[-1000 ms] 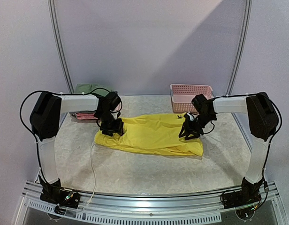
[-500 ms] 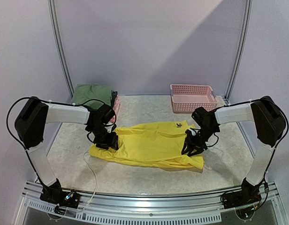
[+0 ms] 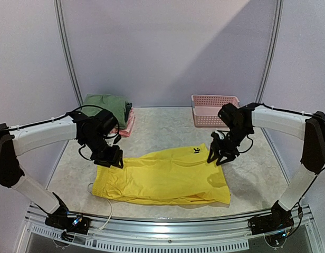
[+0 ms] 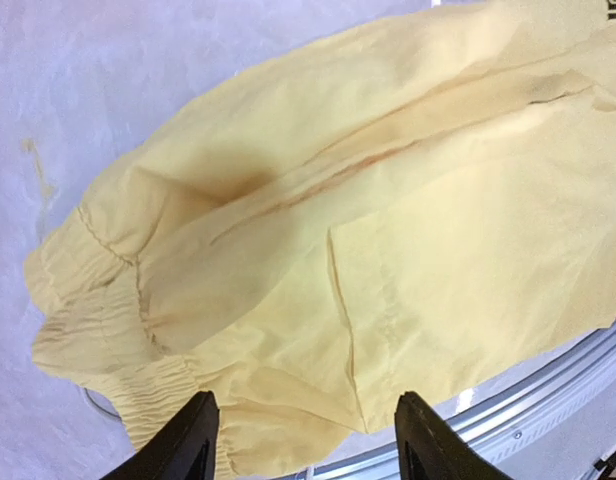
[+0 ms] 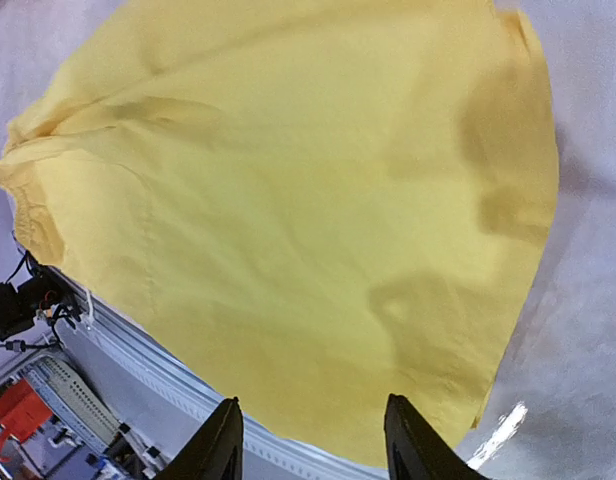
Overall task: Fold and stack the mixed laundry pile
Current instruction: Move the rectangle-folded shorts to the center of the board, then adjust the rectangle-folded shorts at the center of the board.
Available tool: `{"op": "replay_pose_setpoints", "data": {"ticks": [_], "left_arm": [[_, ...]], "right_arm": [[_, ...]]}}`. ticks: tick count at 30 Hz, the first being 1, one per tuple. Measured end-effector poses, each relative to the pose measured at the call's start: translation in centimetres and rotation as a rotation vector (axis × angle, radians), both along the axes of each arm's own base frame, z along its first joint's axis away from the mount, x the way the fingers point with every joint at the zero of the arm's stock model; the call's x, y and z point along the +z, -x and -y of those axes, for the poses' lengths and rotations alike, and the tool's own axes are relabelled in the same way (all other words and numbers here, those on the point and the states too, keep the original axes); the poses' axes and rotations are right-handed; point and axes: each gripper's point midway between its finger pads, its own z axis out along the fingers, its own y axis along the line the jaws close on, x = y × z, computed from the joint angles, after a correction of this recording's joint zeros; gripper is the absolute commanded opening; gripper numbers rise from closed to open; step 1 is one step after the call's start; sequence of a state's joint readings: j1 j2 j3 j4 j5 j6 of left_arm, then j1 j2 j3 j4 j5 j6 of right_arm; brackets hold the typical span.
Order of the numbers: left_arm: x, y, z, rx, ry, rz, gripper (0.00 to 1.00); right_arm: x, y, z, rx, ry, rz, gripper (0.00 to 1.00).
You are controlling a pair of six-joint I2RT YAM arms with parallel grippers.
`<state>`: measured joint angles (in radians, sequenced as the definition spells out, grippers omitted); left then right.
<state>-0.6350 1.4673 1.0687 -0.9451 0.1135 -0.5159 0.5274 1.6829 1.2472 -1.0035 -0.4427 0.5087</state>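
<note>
Closest to the arm bases, a metal rail (image 3: 168,224) runs along the front of the table (image 3: 168,121), just in front of the yellow shorts (image 3: 162,176). A white cable (image 3: 107,208) curls on the tabletop by the shorts' near left corner. The shorts lie spread out flat on the near half of the table with their long side running left to right, and their near edge is close to the rail. The cloth is mostly smooth, with a few soft creases and a seam line across the middle. A gathered elastic band (image 4: 88,330) bunches up at the left end of the shorts, and a small dark print (image 3: 197,151) sits on their far right edge. The left gripper (image 3: 113,159) hangs over the far left corner of the shorts. In its wrist view, its fingers (image 4: 193,445) stand apart with only the cloth below showing between them. The right gripper (image 3: 218,156) hangs over the far right corner of the shorts, just beside the print. Its fingers (image 5: 220,440) are also spread and clamp nothing. The pictures do not show whether either set of fingertips brushes the fabric. Beyond the shorts on the far left and well apart from them, a green shirt (image 3: 104,104) sits folded on top of a folded pink cloth (image 3: 128,124). Beyond the shorts on the far right, a pink basket (image 3: 215,108) stands at the back edge of the table against the back wall (image 3: 168,52), and its contents cannot be made out.
</note>
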Motion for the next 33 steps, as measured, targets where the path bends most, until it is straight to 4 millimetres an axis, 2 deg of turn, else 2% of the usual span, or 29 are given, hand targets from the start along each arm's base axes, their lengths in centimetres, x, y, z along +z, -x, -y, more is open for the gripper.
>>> {"op": "replay_pose_setpoints", "data": {"ticks": [2, 5, 9, 12, 17, 21, 28, 30, 33], "left_arm": [[0.8, -1.2, 0.5, 0.001, -0.003, 0.030, 0.67], [0.9, -2.5, 0.4, 0.014, -0.038, 0.046, 0.75], [0.3, -3.6, -1.0, 0.065, -0.107, 0.044, 0.83], [0.2, -4.4, -2.6, 0.129, -0.116, 0.042, 0.87], [-0.5, -5.2, -6.0, 0.245, -0.131, 0.011, 0.86], [-1.1, -4.8, -6.5, 0.259, -0.131, -0.011, 0.82], [-2.9, -2.8, -6.1, 0.266, -0.085, -0.090, 0.69], [-3.0, -2.7, -5.8, 0.269, -0.066, -0.097, 0.63], [-3.2, -2.7, -5.4, 0.276, -0.041, -0.102, 0.43]], "right_arm": [[2.0, -2.2, -1.0, 0.016, -0.023, 0.081, 0.57], [2.7, -4.6, -1.4, 0.027, 0.007, 0.141, 0.62], [0.7, -6.4, -0.5, 0.023, 0.124, 0.138, 0.67], [-1.0, -6.5, 0.5, 0.003, 0.193, 0.104, 0.71], [-1.3, -7.6, 2.1, -0.075, 0.222, 0.096, 0.75], [-1.5, -8.8, 3.0, -0.123, 0.214, 0.098, 0.74], [-3.0, -9.6, 2.9, -0.135, 0.185, 0.071, 0.62], [-3.0, -9.7, 2.6, -0.133, 0.169, 0.070, 0.56], [-3.1, -9.8, 2.1, -0.133, 0.139, 0.072, 0.46]]}}
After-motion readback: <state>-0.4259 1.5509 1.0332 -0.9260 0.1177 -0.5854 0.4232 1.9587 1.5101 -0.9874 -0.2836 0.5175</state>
